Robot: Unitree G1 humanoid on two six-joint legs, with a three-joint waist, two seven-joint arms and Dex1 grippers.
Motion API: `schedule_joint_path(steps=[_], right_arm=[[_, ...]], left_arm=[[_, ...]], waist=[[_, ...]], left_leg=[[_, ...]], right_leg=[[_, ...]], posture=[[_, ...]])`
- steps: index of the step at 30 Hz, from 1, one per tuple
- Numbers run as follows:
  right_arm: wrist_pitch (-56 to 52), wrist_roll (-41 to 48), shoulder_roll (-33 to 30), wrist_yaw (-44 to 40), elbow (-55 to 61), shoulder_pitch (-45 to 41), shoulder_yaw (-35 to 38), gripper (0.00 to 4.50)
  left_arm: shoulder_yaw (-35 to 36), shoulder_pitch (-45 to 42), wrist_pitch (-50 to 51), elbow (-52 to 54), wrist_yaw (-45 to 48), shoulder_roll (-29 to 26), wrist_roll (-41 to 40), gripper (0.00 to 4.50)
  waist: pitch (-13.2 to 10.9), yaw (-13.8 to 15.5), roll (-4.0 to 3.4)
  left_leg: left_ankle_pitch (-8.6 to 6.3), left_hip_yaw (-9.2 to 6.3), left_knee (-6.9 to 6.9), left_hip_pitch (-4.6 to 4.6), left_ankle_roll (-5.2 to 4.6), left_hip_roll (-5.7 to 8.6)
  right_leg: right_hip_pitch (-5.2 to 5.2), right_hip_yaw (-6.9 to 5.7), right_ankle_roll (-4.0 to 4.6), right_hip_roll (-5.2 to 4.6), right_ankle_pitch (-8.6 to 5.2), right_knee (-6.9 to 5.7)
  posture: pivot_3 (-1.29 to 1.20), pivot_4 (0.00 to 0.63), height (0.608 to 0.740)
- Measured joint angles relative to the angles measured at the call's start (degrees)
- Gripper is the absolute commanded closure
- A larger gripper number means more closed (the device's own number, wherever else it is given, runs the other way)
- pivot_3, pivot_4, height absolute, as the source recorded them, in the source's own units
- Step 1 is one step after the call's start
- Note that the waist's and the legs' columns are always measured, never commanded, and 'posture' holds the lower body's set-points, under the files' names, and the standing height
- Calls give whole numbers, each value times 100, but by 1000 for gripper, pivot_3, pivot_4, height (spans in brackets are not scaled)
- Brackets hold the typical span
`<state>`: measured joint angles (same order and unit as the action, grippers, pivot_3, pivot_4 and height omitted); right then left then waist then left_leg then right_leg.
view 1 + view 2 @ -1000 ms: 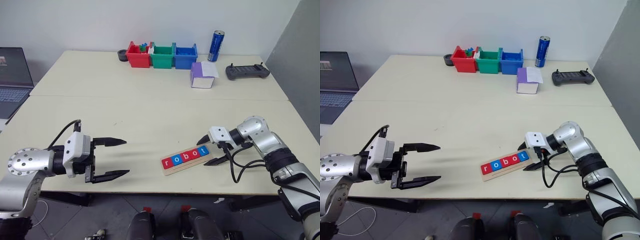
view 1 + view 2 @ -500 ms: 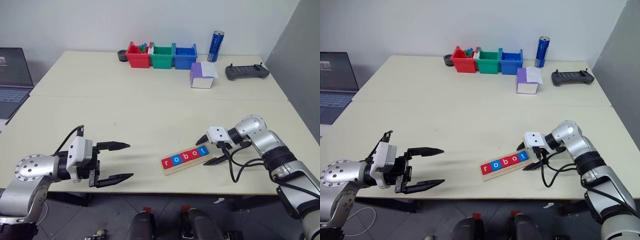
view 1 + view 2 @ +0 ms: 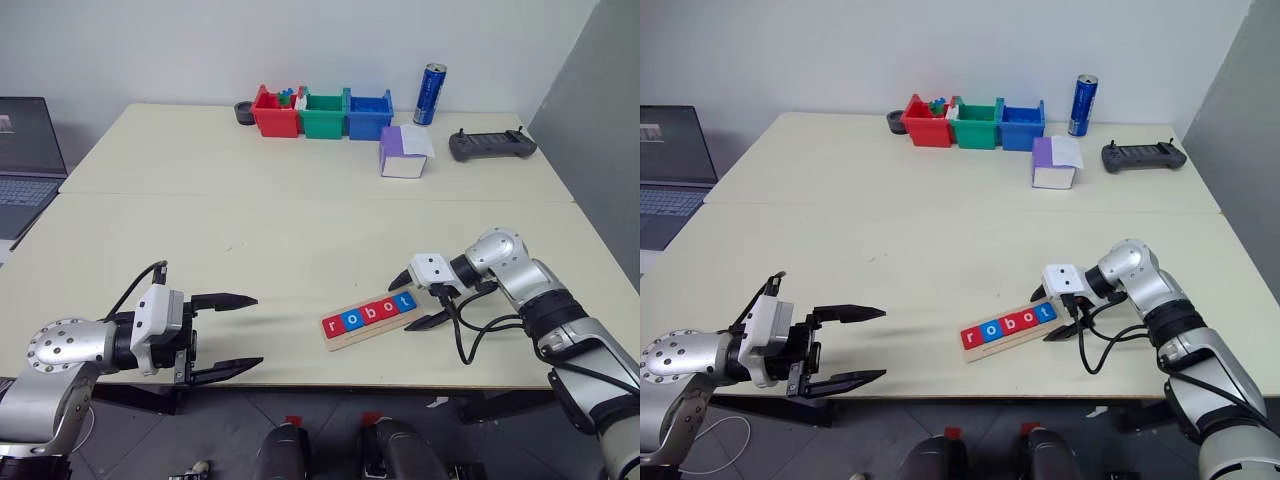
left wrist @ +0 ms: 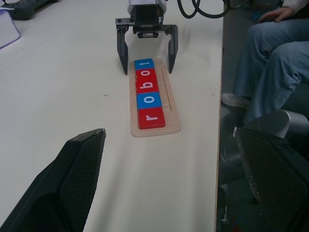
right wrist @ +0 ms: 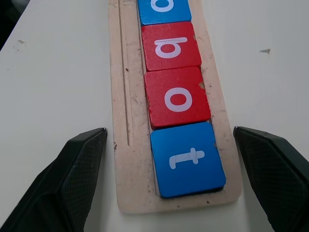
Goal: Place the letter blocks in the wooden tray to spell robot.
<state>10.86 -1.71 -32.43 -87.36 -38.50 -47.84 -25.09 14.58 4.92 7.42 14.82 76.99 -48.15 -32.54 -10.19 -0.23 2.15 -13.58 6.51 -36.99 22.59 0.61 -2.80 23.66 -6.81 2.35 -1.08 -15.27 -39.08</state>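
Both grippers stood wide open with nothing in their grip. On the robot's right, the right gripper (image 3: 423, 300) hung low over the pale surface (image 3: 300, 220), its two black fingers straddling the end of the wooden tray (image 3: 372, 331) where the blue "t" lay; in the right wrist view the fingertips (image 5: 79, 164) stood to either side of that end, apart from the wood. On the robot's left, the left gripper (image 3: 235, 335) hovered near the front edge of the surface, well apart from the tray, fingers pointed toward it.

The tray lay near the front edge, slightly aslant. The letter blocks (image 4: 146, 92) sat in it in one touching row: red "r", blue "o", red "b", red "o", blue "t", spelling robot. A shallow groove ran along the tray beside the row.

At the far side of the surface stood a red bin (image 3: 275, 113), a green bin (image 3: 323, 114) and a blue bin (image 3: 369, 114) side by side, a blue can (image 3: 431, 80) near them, a purple and white box (image 3: 403, 152), and a dark handheld controller (image 3: 492, 145). A laptop (image 3: 28, 150) sat off to the robot's left. A person's legs in jeans (image 4: 263, 63) showed in the left wrist view, beyond the edge of the surface.
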Motion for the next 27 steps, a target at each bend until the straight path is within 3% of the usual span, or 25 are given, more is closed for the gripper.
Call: schedule_joint_path(steps=[4,17,27], right_arm=[[-51,-98,50,9,-62,-83,-75,1103],[-1364,-170,42,385,486,-10,51,1107],[-2859,-172,-100,1152,2128,759,346,1107]], left_arm=[[34,-18,0,-11,11,-55,-3,0],[23,-144,-16,-133,117,-93,11,0],[-146,-242,-171,-340,122,-79,130,0]], waist=[[5,0,3],[8,11,2],[7,26,1]], left_leg=[[0,-2,1,-22,0,-1],[-1,-4,2,-22,0,0],[-2,-8,3,3,-1,2]], right_leg=[[-21,0,0,0,0,1],[-24,0,0,-2,0,4],[-6,-5,0,-4,-1,11]], posture=[[0,150,740],[0,150,740],[0,150,740]])
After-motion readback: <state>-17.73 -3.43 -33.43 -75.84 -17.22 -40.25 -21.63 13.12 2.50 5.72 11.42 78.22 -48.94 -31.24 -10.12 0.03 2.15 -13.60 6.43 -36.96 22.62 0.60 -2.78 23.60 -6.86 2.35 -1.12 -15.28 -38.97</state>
